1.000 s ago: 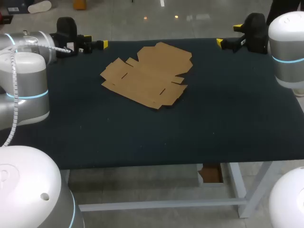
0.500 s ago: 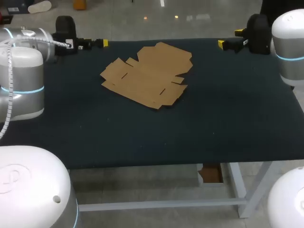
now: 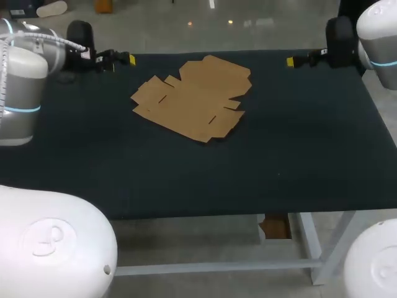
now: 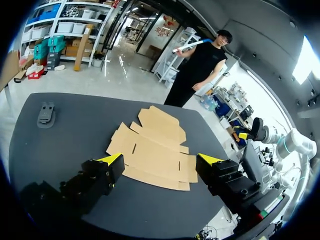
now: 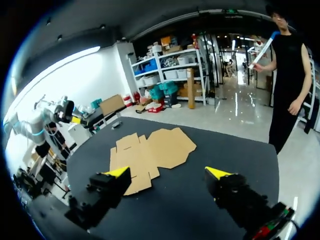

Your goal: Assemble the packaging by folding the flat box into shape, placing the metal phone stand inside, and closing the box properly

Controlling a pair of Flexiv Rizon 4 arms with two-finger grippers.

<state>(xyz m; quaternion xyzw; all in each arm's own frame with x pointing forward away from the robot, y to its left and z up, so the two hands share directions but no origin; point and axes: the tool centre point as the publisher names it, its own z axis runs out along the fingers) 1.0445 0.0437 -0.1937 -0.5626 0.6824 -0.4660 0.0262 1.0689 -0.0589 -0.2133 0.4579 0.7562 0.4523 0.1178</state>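
The flat brown cardboard box [image 3: 192, 98] lies unfolded on the dark table, toward the far middle. My left gripper [image 3: 121, 59] hovers open at the far left edge, left of the box, holding nothing. My right gripper [image 3: 304, 59] hovers open at the far right edge, also holding nothing. In the left wrist view the box [image 4: 152, 150] lies ahead of the open left gripper [image 4: 161, 160], and a small grey metal phone stand [image 4: 46, 114] sits on the table well off to one side. In the right wrist view the box [image 5: 150, 147] lies ahead of the open right gripper [image 5: 168, 172].
The dark table top [image 3: 279, 155] stretches bare in front of and to the right of the box. My arms' white bodies fill the near corners of the head view.
Both arms have swung a little outward toward their own sides. The cardboard has not moved, and both grippers stay open.
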